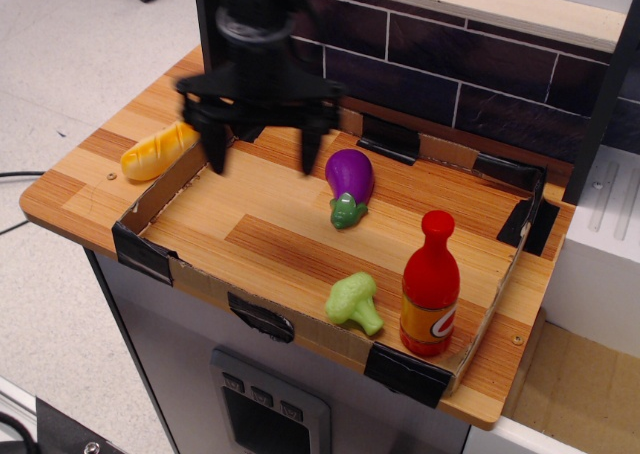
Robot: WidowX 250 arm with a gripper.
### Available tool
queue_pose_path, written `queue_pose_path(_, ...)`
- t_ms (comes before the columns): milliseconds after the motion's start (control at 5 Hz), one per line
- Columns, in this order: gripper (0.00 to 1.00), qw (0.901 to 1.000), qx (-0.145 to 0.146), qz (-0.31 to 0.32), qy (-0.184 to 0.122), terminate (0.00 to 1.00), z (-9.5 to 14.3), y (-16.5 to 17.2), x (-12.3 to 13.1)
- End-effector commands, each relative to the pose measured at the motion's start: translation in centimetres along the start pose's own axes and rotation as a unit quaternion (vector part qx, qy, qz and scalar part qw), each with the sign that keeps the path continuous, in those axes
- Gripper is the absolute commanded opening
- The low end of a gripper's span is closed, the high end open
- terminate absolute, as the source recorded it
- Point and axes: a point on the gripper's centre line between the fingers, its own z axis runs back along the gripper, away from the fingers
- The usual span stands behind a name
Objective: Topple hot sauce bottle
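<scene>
The hot sauce bottle (pixel 431 284) is glossy red with a round red cap and an orange-yellow label with a red-and-white oval logo. It stands upright in the front right corner of the cardboard-walled tray (pixel 160 193). My black gripper (pixel 262 157) hangs open and empty over the tray's back left part, far to the left of the bottle. It is blurred by motion.
A purple eggplant (pixel 348 182) lies in the tray just right of the gripper. A green broccoli (pixel 354 301) lies at the front wall, left of the bottle. A yellow bread toy (pixel 157 150) lies outside the tray's left wall. A dark brick wall (pixel 450 84) runs behind.
</scene>
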Motion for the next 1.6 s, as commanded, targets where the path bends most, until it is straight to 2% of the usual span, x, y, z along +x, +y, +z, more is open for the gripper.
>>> queue_pose_path(0, 1.00, 0.9981, -0.051, 0.023, -0.026, 0.00, 3.9, -5.6, -2.3)
queue_pose_path(200, 1.00, 0.9974, -0.067, 0.006, -0.028, 0.00, 5.3, -7.2, -3.5)
queue_pose_path(400, 1.00, 0.9975, -0.065, -0.006, -0.028, 0.00, 5.7, -8.0, -4.8)
queue_pose_path(1000, 1.00, 0.9967, -0.061, -0.049, -0.018, 0.00, 5.2, -8.2, -8.0)
queue_pose_path(1200, 0.00, 0.9967, -0.063, -0.047, -0.017, 0.00, 4.9, -8.3, -8.3)
queue_pose_path(1400, 0.00, 0.9969, -0.060, -0.048, -0.016, 0.00, 4.7, -8.3, -8.2)
